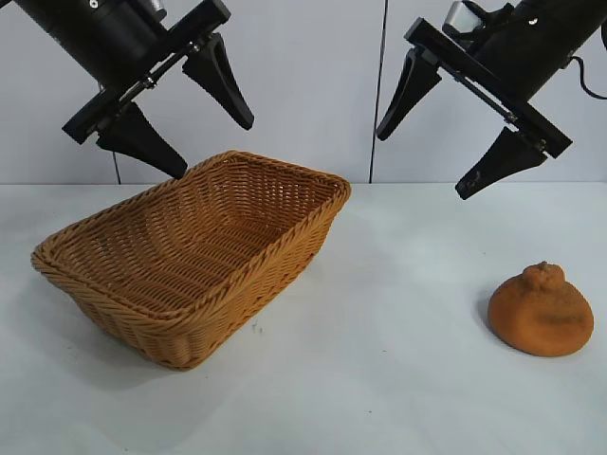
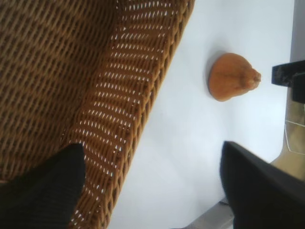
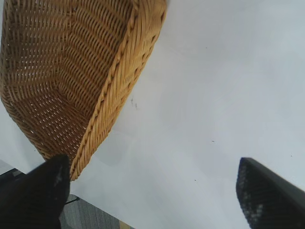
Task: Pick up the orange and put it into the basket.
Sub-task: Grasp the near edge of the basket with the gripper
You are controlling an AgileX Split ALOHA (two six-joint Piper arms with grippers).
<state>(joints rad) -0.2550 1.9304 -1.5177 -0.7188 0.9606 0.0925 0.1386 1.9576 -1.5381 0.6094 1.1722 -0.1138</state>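
Both grippers hang high in the air with their black fingers spread wide, and neither one is holding anything. The right gripper (image 1: pixel 472 123) is up above the table (image 1: pixel 398 379), over toward the side where the orange (image 1: pixel 542 310) sits. The left gripper (image 1: pixel 175 106) hovers just over the far rim of the basket (image 1: pixel 190 256).

The orange rests on the bare white table, well apart from the basket and nearer to the right arm. Nothing is in the basket yet, so the pick-up has not begun.

The orange looks rough and bumpy, with a small knob on top. Rough skin should not be slippery. It is probably not heavy, and likely firm with a little give, so a gentle squeeze should be enough. It is wide and squat, so the best place to grab it seems to be around its fat middle, with one finger on each side. Grabbing the little knob would be risky, because it could slip out or tip.

The outside camera shows both arms and how far the orange is from the basket. The left wrist camera shows the orange (image 2: pixel 232 77) beside the basket wall (image 2: pixel 128 109). The right wrist camera shows only the basket (image 3: pixel 86 71) and table; the orange is not in it at all.
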